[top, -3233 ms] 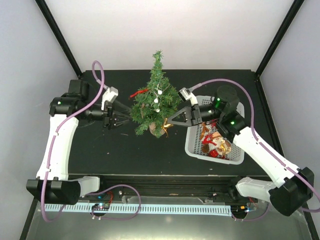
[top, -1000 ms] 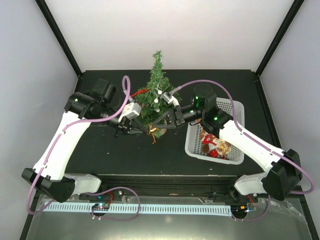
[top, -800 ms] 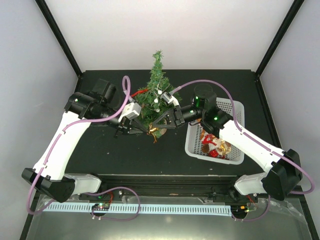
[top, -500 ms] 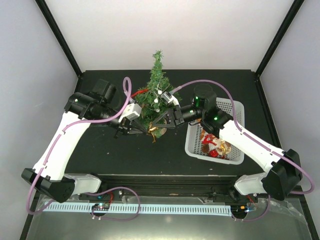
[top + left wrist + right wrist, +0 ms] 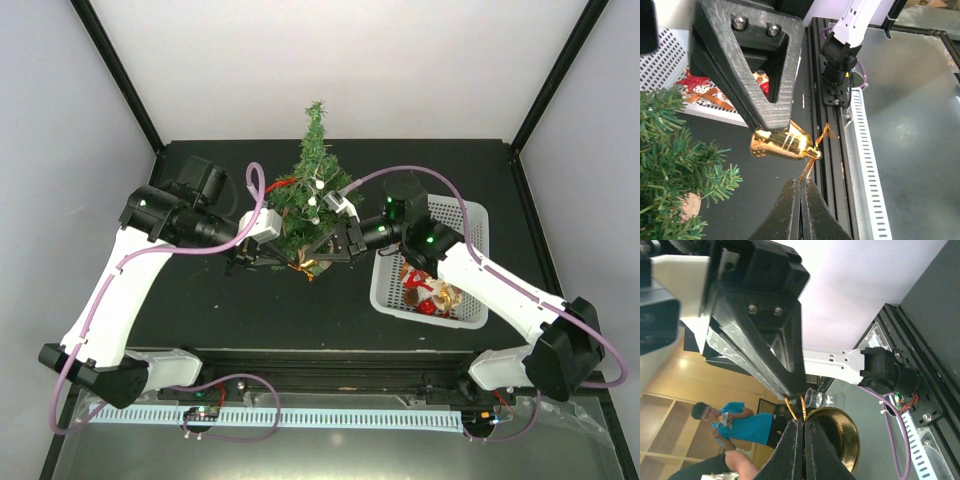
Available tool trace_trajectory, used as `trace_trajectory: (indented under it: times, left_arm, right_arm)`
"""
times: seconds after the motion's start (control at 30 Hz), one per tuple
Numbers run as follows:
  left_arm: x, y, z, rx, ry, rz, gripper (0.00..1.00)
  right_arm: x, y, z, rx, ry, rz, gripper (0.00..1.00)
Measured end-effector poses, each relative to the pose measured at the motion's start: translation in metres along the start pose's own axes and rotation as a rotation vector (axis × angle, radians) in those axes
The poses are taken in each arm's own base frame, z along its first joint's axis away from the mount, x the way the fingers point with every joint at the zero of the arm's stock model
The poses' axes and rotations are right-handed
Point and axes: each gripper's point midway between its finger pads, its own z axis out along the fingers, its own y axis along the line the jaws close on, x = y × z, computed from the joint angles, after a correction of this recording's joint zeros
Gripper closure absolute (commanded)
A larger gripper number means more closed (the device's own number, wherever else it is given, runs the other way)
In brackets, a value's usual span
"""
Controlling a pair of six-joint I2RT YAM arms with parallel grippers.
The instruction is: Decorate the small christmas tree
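Two pinches, one toy: left gripper was shut on thin gold string, right gripper shut on shiny gold metal bell. Small green bristly christmas tree stood just behind both. Pulling apart cd snap string or tip tree.

White slatted basket on black bench, right side. Right wrist view, background: person in blue shirt beside wooden shelving.

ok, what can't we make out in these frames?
Top view: gold bell grasp, too small, crowded between left gripper and right gripper at the small christmas tree.
Left wrist: tree cut off by left edge.
Right wrist: bell partly behind right gripper.
Top view: basket ornaments too small.
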Motion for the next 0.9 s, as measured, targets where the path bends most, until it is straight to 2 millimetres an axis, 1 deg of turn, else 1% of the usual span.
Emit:
trace_trajectory:
  times: [0.17, 0.53, 0.57, 0.63, 0.7, 0.73, 0.77, 0.9]
  left_arm:
    - [0.001, 0.003, -0.002, -0.027, 0.02, 0.009, 0.98]
    - [0.005, 0.008, -0.003, -0.058, 0.057, 0.019, 0.98]
    - [0.005, 0.008, -0.003, -0.061, 0.06, 0.018, 0.98]
    - [0.006, 0.009, -0.003, -0.066, 0.066, 0.018, 0.98]
    - [0.007, 0.01, -0.003, -0.07, 0.072, 0.017, 0.98]
    - [0.007, 0.011, -0.003, -0.074, 0.075, 0.018, 0.98]
    - [0.007, 0.011, -0.003, -0.076, 0.076, 0.019, 0.98]
    - [0.007, 0.014, -0.004, -0.082, 0.083, 0.02, 0.98]
  right_arm:
    - [0.005, -0.011, 0.0, 0.019, 0.006, 0.022, 0.99]
    - [0.003, -0.017, -0.001, 0.042, -0.021, 0.01, 0.99]
    - [0.002, -0.017, -0.001, 0.044, -0.024, 0.01, 0.96]
    - [0.001, -0.019, -0.001, 0.047, -0.031, 0.01, 0.87]
    - [0.001, -0.02, -0.001, 0.049, -0.035, 0.012, 0.83]
    - [0.001, -0.021, -0.001, 0.05, -0.036, 0.02, 0.78]
    - [0.001, -0.023, -0.001, 0.053, -0.038, 0.028, 0.75]
    - [0.001, -0.023, -0.001, 0.053, -0.041, 0.031, 0.7]
